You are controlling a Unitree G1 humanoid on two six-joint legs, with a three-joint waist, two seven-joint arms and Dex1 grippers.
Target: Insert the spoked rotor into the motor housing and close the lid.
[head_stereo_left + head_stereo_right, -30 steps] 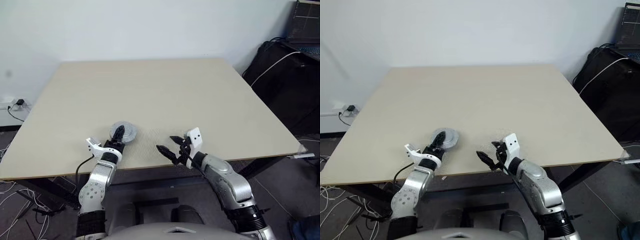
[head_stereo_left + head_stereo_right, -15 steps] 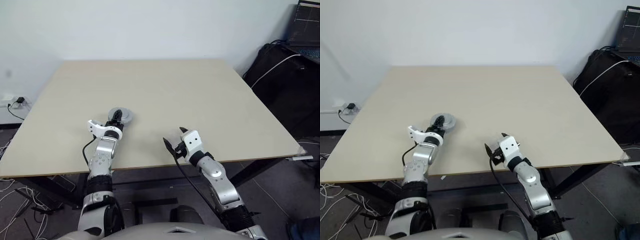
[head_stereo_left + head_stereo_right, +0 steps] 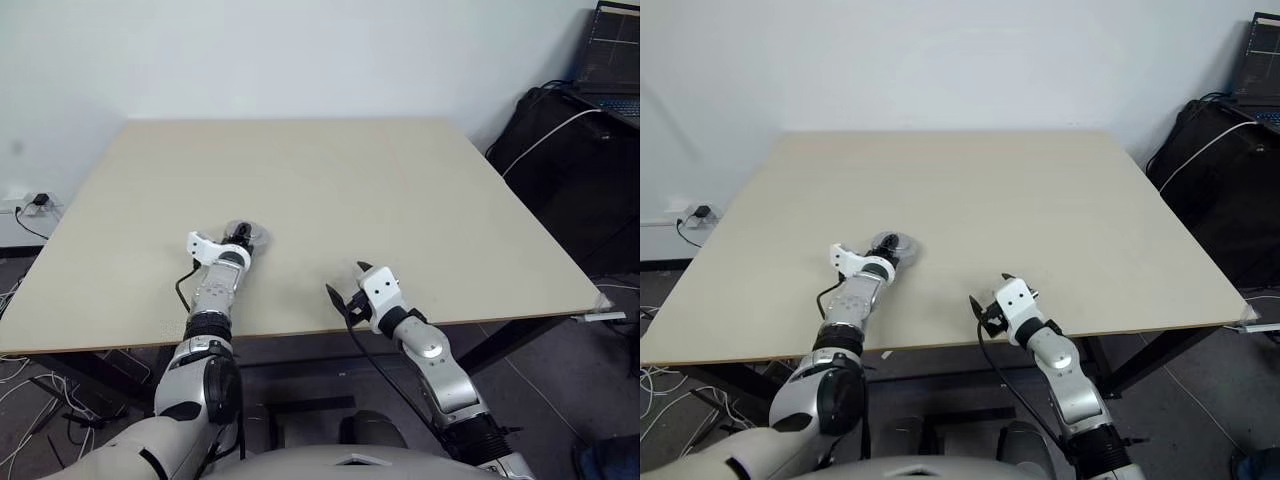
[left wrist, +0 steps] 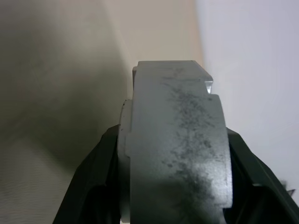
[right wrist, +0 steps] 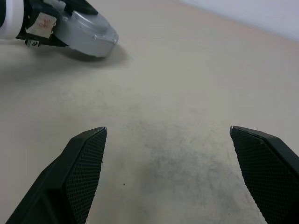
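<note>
Start at the far left: a wall socket (image 3: 30,207) sits low on the wall beside the counter (image 3: 330,180), with a plug and cable in it.

Next comes your left gripper (image 3: 238,236), stretched out over the near-left part of the counter. Its two black fingers (image 4: 93,172) are clamped on the edge of a round light-grey metal assembly, the motor housing (image 4: 175,140) with the lid already seated on it; the lid (image 5: 88,29) is the grey top face. From the head camera you see the grey disc just past the gripper tip, low over the counter; you cannot tell whether it touches the surface. The right wrist camera shows it from the side, a shadow beneath it on the counter. The spoked rotor cannot be made out; it may be inside, but that is hidden.

Further right, your right gripper (image 3: 343,286) hangs at the near edge of the counter, its fingers (image 5: 84,163) spread wide apart with nothing between them but bare counter. It is well apart from the housing.

At the far right, a black bag (image 3: 560,170) stands on the floor with a white cable over it, and a laptop (image 3: 610,50) above it.
</note>
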